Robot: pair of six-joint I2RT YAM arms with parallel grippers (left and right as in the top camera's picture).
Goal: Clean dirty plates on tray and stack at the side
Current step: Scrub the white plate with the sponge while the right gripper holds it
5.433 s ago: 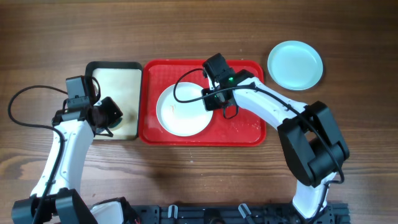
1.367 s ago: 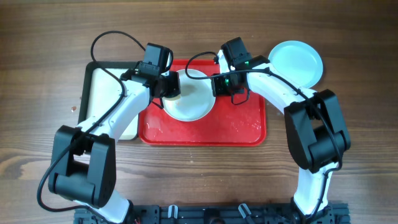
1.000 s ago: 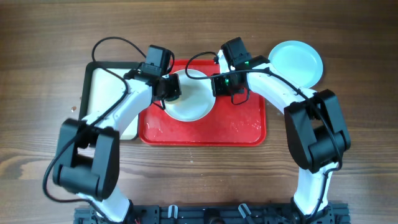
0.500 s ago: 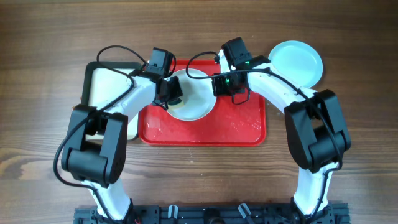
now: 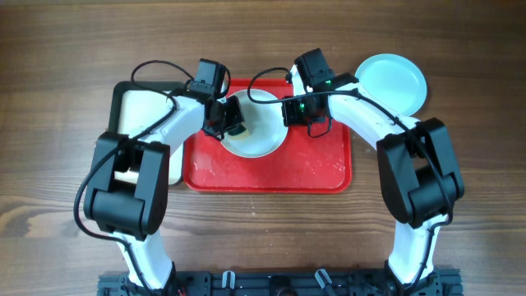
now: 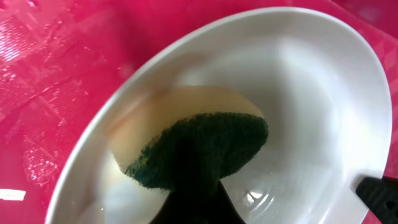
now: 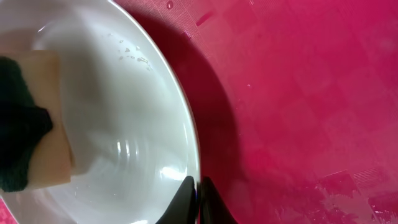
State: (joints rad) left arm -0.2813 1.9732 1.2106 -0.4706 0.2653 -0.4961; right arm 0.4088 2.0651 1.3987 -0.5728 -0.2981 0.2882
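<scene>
Overhead, the white plate [image 5: 261, 141] is sitting on the red tray [image 5: 271, 174], with its left and right edges partly hidden under the two grippers. The right gripper [image 5: 288, 113] is pinching the plate's rim. The right wrist view is showing that thin edge caught between pressed-together fingertips, themselves cut off at the frame's bottom. The left gripper [image 5: 231, 121] is clamping a sponge [image 6: 202, 142] against the plate's inside. Its dark, blurred fingers are showing close together in the left wrist view, against the sponge. A light-blue plate [image 5: 393, 84] is lying on the table [image 5: 460, 49] beyond the tray's far right corner, its left edge covered by the right arm [image 5: 370, 136]. A black-rimmed tray [image 5: 116, 123] is lying just left of the red one, half hidden by the left arm [image 5: 177, 123].
</scene>
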